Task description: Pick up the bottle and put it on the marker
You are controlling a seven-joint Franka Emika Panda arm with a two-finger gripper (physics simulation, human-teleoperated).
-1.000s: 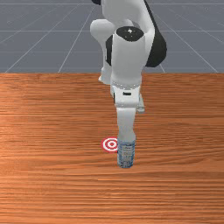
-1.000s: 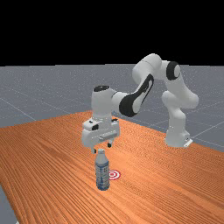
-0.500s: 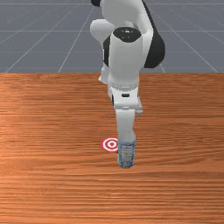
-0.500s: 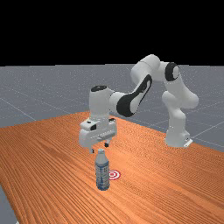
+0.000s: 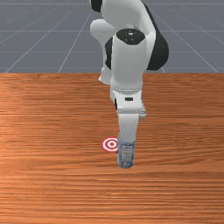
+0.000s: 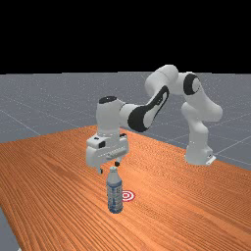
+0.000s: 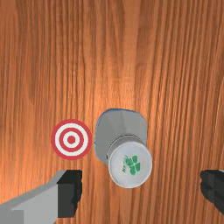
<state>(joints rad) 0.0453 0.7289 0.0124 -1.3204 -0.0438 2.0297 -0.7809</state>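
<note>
In the far view my gripper (image 6: 109, 167) hangs just over the cap of the upright bottle (image 6: 114, 193), its fingers apart. The bottle, with white top and blue label, stands on the table beside the red-and-white round marker (image 6: 129, 195). In the wrist view the white cap (image 7: 130, 165) with a green print lies between the two spread fingertips of the gripper (image 7: 142, 190), touching neither. The marker (image 7: 71, 139) is flat and close to the bottle. In the front view my hand hides the bottle's top; its labelled body (image 5: 126, 154) is just right of the marker (image 5: 110, 144).
The wooden table (image 5: 52, 144) spreads around the bottle and marker. At the far view's right stands the arm's base (image 6: 198, 154), with the arm reaching over from there.
My hand has shifted a little toward the far view's left and slightly lower, and toward the viewer in the front view. The bottle and marker have stayed put.
</note>
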